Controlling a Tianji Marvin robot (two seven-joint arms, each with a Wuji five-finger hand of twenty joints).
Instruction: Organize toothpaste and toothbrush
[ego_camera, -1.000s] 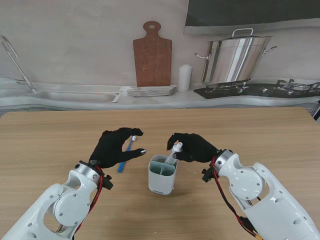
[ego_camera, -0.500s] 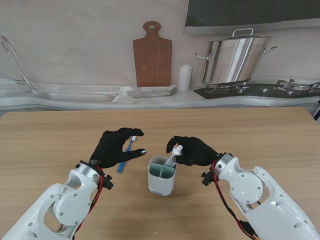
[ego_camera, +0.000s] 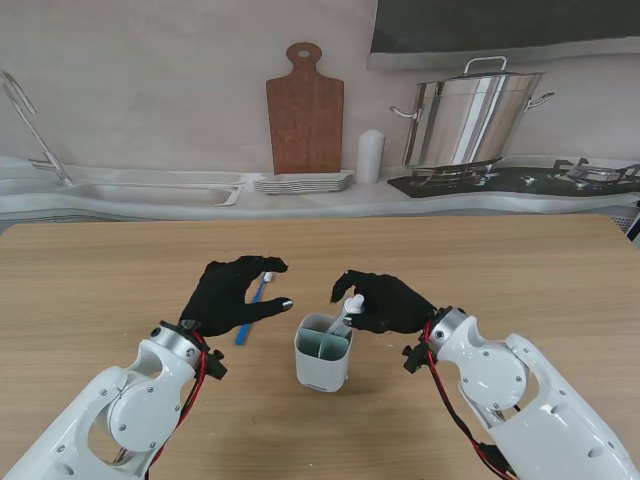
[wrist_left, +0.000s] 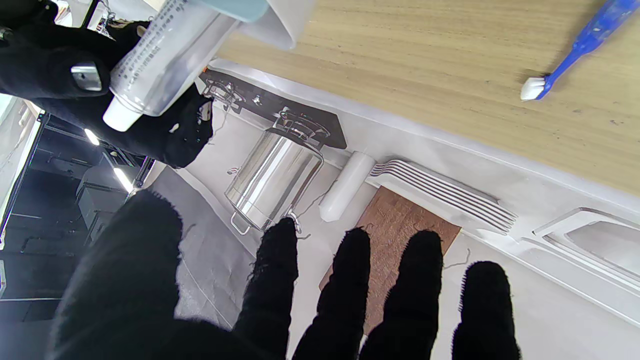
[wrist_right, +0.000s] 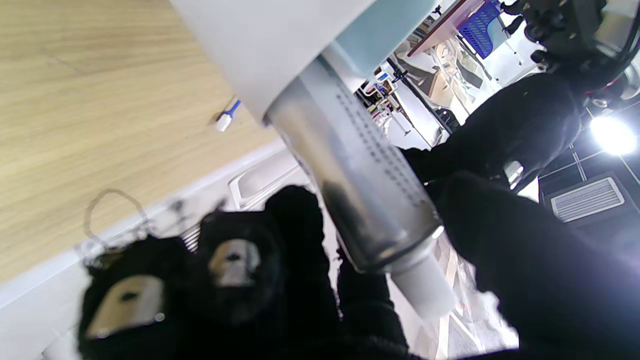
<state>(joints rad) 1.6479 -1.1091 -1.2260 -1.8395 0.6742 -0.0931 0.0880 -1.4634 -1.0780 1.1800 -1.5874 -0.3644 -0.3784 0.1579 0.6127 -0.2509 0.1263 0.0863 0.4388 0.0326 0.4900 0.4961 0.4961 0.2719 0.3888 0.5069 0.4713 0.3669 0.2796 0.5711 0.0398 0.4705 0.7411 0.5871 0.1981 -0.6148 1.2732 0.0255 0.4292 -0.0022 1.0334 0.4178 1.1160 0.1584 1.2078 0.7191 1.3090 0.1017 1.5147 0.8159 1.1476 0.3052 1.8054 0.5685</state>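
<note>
Two hands over the table (ego_camera: 90, 270) in your stand view. Your left hand (ego_camera: 228, 295) hovers with fingers spread and curled, holding nothing. Brush (ego_camera: 252, 312) lies flat on the wood under and just beyond it, bristle end farther from you, partly hidden by the fingers. Your right hand (ego_camera: 385, 300) is closed around the tube (ego_camera: 349, 308), cap end up at the fingertips, lower end down inside the cup (ego_camera: 322, 352). Cup stands upright between the hands, divider visible inside.

Left wrist view: your left hand (wrist_left: 280, 300) shows black fingers (wrist_left: 272, 270) apart, nothing between them. Brush (wrist_left: 575, 45) is on the wood, white bristles clear, apart from the fingers. Tube (wrist_left: 160, 55) sticks out of the cup (wrist_left: 280, 22), gripped by the other hand (wrist_left: 60, 75).

Right wrist view: tube (wrist_right: 360, 185) fills the middle, white cap toward the camera, far end in the cup (wrist_right: 280, 45). Your right hand (wrist_right: 320, 280) has fingers (wrist_right: 295, 235) on one side of it and the thumb on the other. Brush (wrist_right: 226, 116) is small, lying on the table beyond.
</note>
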